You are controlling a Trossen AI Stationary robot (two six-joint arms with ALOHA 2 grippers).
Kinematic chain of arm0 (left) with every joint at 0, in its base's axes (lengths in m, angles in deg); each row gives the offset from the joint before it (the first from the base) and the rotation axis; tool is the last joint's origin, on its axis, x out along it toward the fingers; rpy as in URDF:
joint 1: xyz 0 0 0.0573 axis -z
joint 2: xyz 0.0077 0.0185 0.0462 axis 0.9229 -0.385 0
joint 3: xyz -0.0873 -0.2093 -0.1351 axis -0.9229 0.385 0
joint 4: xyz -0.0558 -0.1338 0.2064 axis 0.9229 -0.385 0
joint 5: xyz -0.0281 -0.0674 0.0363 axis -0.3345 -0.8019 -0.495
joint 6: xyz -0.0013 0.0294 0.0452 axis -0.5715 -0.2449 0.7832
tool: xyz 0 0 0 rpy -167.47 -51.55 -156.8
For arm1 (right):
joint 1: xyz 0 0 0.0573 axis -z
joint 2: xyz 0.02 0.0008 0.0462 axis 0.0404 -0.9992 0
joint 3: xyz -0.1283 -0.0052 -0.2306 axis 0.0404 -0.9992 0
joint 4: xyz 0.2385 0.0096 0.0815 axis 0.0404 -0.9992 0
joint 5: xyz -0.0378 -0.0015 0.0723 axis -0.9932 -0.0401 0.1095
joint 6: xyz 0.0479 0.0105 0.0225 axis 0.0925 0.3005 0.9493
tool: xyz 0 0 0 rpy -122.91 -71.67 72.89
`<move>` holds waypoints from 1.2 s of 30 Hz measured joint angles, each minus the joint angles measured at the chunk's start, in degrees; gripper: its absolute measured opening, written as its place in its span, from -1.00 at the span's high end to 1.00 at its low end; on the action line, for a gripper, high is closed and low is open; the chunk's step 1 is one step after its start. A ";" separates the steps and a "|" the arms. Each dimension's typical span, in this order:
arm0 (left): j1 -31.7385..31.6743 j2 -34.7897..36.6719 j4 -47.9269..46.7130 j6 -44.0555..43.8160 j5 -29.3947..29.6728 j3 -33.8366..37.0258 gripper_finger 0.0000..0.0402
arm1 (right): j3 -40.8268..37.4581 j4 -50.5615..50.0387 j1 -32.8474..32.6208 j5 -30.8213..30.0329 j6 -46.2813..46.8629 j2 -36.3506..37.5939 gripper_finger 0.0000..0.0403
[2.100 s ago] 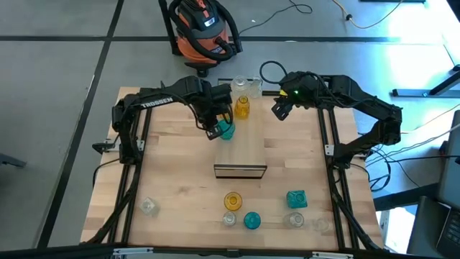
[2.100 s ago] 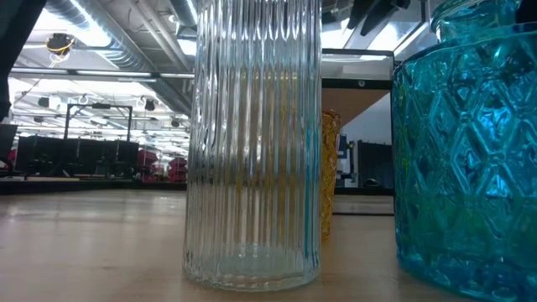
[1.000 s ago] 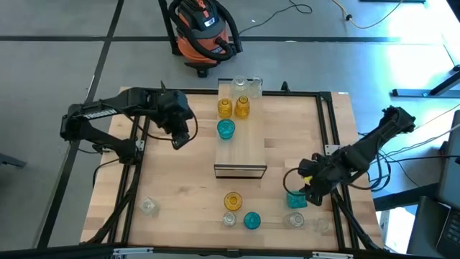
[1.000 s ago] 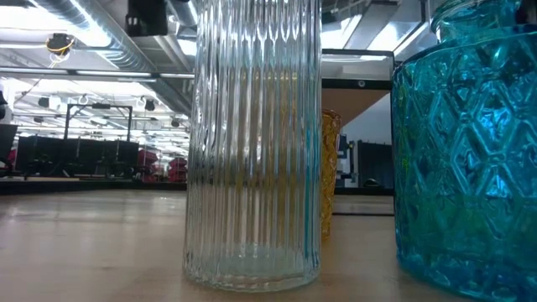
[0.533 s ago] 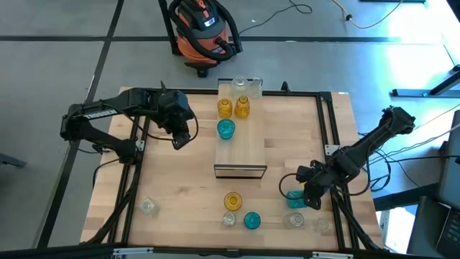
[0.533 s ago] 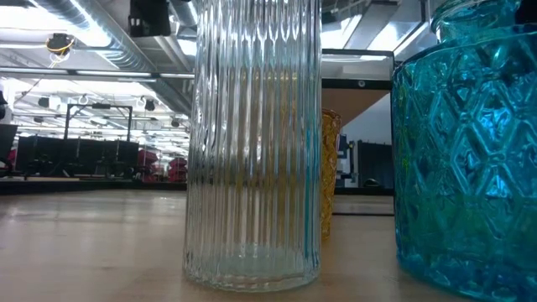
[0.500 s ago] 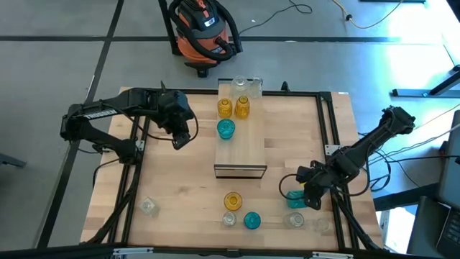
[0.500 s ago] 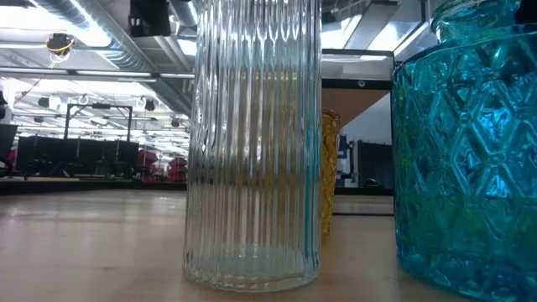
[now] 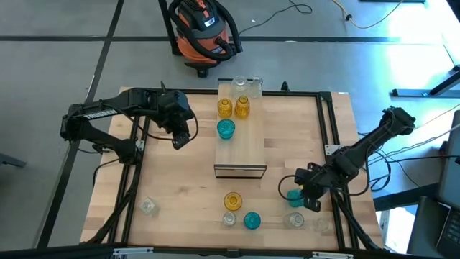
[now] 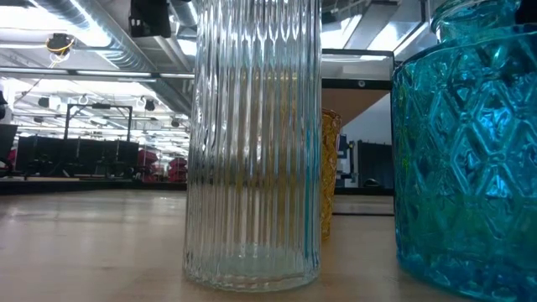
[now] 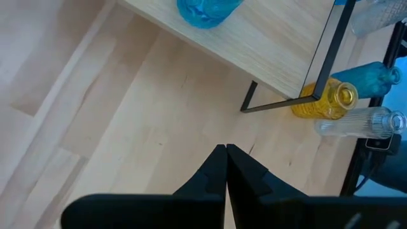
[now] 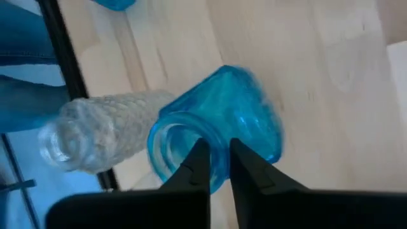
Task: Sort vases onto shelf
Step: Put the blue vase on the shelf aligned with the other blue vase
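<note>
Behind the wooden table sits an orange vacuum.

Orange shop vacuum on floor beyond table.

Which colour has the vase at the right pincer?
Teal-blue vase, its rim pinched by the right pincer; the right wrist view shows it best.

Glossy faceted teal glass vase, ribbed clear glass vase, matt pale wood table.
</note>
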 joint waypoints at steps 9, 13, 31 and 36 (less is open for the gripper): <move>-0.15 0.00 0.04 0.88 0.91 0.00 1.00 | 16.50 -16.05 14.20 -2.28 -13.62 0.00 0.98; -0.15 0.00 0.04 0.88 0.92 0.00 1.00 | 24.12 -20.24 23.46 -1.47 -18.33 -0.41 0.99; -0.13 0.00 0.20 0.36 0.85 0.00 1.00 | 60.28 -27.82 54.44 18.04 -36.87 -28.61 1.00; -0.13 0.00 -0.32 0.37 0.83 -0.01 1.00 | 61.75 -27.62 58.79 24.50 -38.71 -33.40 1.00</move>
